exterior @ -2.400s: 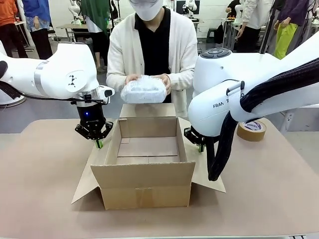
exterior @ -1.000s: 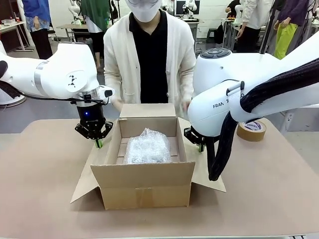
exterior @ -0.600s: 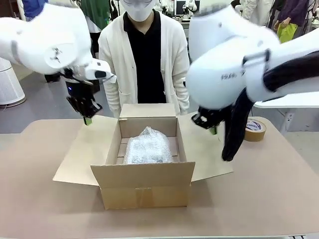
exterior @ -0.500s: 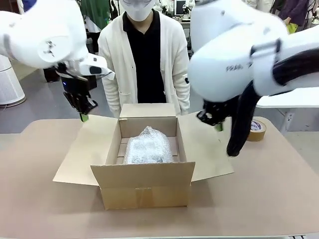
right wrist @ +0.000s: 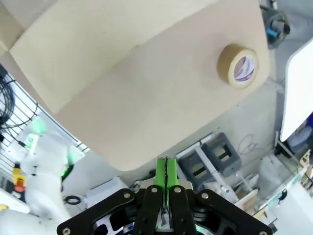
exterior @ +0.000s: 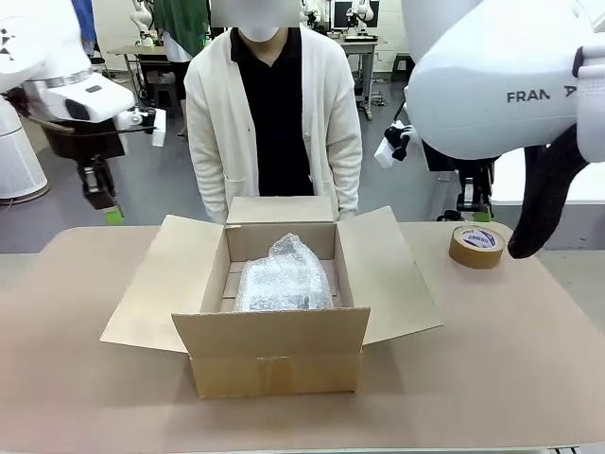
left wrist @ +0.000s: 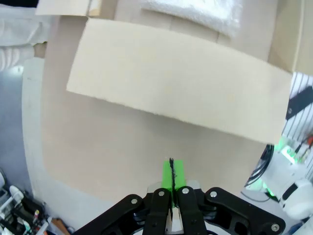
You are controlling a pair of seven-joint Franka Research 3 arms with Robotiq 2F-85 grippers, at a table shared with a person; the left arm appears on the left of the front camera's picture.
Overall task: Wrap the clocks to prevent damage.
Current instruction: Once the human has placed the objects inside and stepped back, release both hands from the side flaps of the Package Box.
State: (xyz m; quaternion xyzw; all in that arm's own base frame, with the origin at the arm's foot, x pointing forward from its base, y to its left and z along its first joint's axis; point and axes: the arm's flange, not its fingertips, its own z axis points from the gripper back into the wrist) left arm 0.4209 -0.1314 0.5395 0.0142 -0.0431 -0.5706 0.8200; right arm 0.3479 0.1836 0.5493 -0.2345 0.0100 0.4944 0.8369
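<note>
While our left gripper (exterior: 112, 214) hangs raised at the left edge of the front view, its green pads pressed together on nothing, the bubble-wrapped clock (exterior: 282, 279) lies inside the open cardboard box (exterior: 274, 345) at the middle of the counter (exterior: 76, 397), well apart to its lower right. Our right gripper (right wrist: 166, 171) is likewise closed and empty, and in its wrist view we look down on the tape roll (right wrist: 238, 66) at upper right.
</note>
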